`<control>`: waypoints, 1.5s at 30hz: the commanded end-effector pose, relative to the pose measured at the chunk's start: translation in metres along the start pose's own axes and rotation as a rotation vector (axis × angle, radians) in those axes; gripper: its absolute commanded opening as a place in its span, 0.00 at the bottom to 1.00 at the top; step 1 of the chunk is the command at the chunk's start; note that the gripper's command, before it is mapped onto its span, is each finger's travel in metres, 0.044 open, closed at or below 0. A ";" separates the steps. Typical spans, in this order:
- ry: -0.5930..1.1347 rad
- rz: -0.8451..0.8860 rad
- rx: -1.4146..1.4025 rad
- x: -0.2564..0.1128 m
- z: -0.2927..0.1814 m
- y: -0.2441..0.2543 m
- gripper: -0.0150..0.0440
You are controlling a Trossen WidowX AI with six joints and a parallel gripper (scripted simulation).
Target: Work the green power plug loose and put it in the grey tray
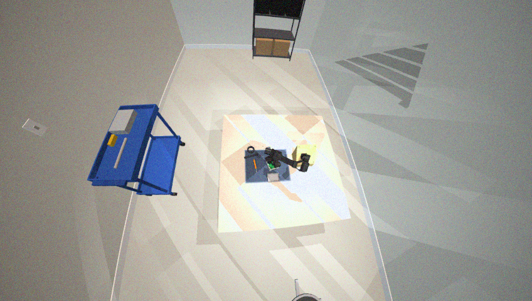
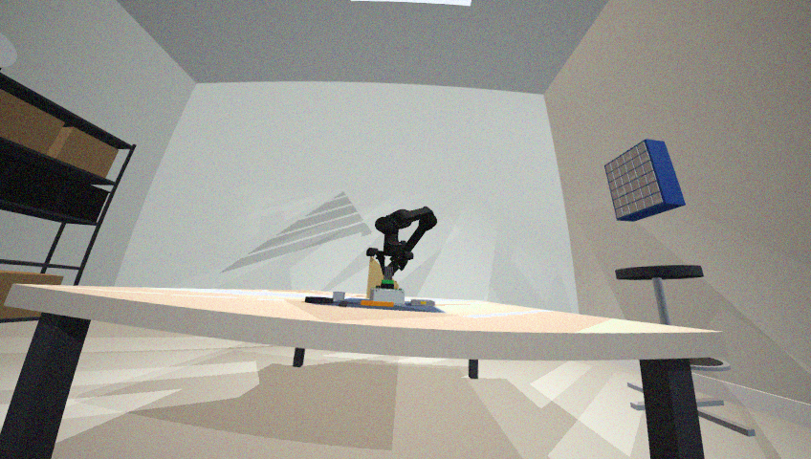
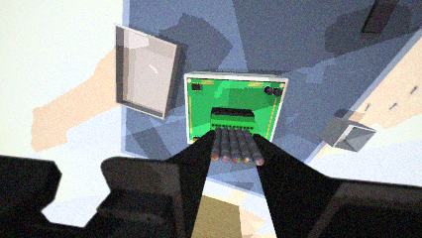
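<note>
Seen from the exterior side, the worktop (image 1: 238, 216) (image 2: 363, 340) bears a dark blue rectangular mat (image 1: 250, 177) (image 2: 429, 308) (image 3: 277, 30). Toward its near edge lies a slender tool with an orange handle (image 1: 255, 163) (image 2: 376, 303); to the left is a black ring (image 1: 248, 149).

Beyond the tool, a green circuit board (image 1: 271, 166) (image 3: 198, 109) is set in a pale rectangular holder (image 2: 388, 295). The green power plug (image 2: 387, 282) (image 3: 233, 122), a short block with a row of five dark cables (image 2: 388, 273) (image 3: 237, 146), stands at the black socket (image 3: 233, 112) on the board, outside the tray. The shallow, open grey tray (image 1: 273, 176) (image 2: 423, 303) (image 3: 146, 71) lies on the mat to the right of the board; a small, open-topped grey box (image 2: 339, 295) (image 3: 354, 136) stands to the left.

The black end effector (image 1: 271, 160) (image 2: 388, 273) (image 3: 233, 136) is partly closed, its fingers at the two ends of the plug, which it has hold of. The black jointed arm (image 1: 285, 158) (image 2: 406, 217) arches above. Farther back is a pale yellow block (image 1: 311, 150) (image 2: 373, 276) (image 3: 215, 215).

Past the worktop, a round-seated dark stool (image 2: 659, 272) stands to the right, below a blue, many-celled cabinet (image 2: 631, 182) at the wall. A black metal shelf rack (image 1: 253, 37) (image 2: 121, 170) stands to the left.
</note>
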State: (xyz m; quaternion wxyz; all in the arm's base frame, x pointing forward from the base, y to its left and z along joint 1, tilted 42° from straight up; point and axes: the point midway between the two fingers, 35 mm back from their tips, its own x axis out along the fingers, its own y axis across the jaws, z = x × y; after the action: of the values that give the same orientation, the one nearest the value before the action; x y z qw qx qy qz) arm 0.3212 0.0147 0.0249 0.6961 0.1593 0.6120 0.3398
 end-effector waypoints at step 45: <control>0.000 0.000 0.005 -0.023 0.000 0.000 0.25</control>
State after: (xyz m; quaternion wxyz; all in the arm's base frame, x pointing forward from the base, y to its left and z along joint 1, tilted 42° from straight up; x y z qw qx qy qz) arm 0.3229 0.0138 0.0289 0.6901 0.1525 0.6139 0.3516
